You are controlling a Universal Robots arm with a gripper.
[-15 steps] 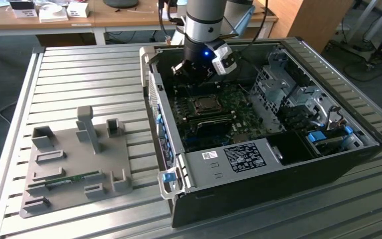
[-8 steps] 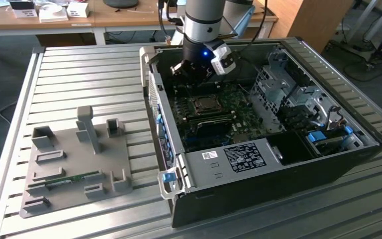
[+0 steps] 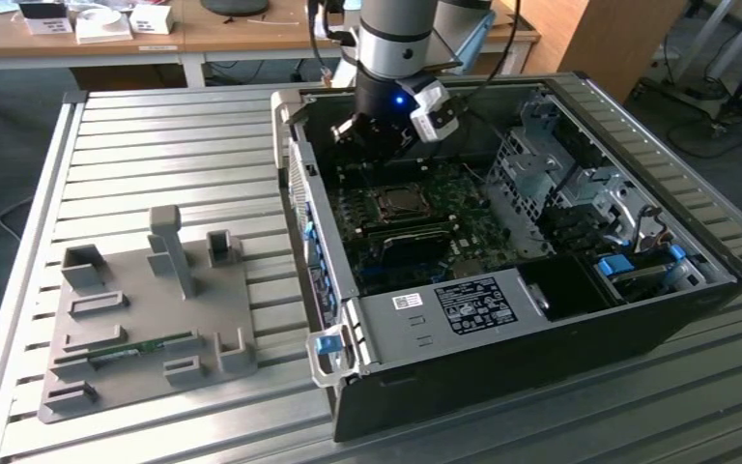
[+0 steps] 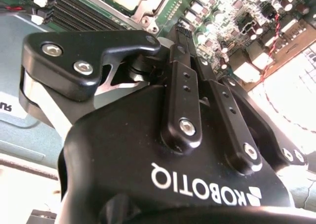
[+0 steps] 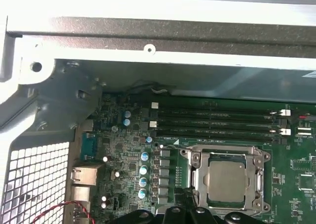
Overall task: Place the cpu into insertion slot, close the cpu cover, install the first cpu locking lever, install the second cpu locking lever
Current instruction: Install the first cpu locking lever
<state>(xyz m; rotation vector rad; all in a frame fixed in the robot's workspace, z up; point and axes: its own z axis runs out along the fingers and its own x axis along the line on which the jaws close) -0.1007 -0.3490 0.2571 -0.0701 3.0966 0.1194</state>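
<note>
End effector point(image 3: 374, 135) held inside computer case point(image 3: 513, 348), at 12 o'clock of insertion slot point(image 3: 377, 207) in exterior view. End effector seen clenched in first wrist view, tips drawn together, empty. Cpu point(image 5: 227, 182) seated in insertion slot on green motherboard point(image 5: 123, 150). Cpu cover point(image 5: 224, 151) laid flat around cpu, silver top shown through window. Memory slots point(image 5: 212, 119) ranged just beside socket. Grey fixture plate point(image 3: 139, 319) set on desk point(image 3: 152, 135), at 9 o'clock of case.

Slatted metal table point(image 3: 152, 145). A grey fixture plate point(image 3: 139, 307) with upright holders lies flat on it toward the exterior view's left. An open dark computer case point(image 3: 500, 358) lies just beside, toward the exterior view's right.
</note>
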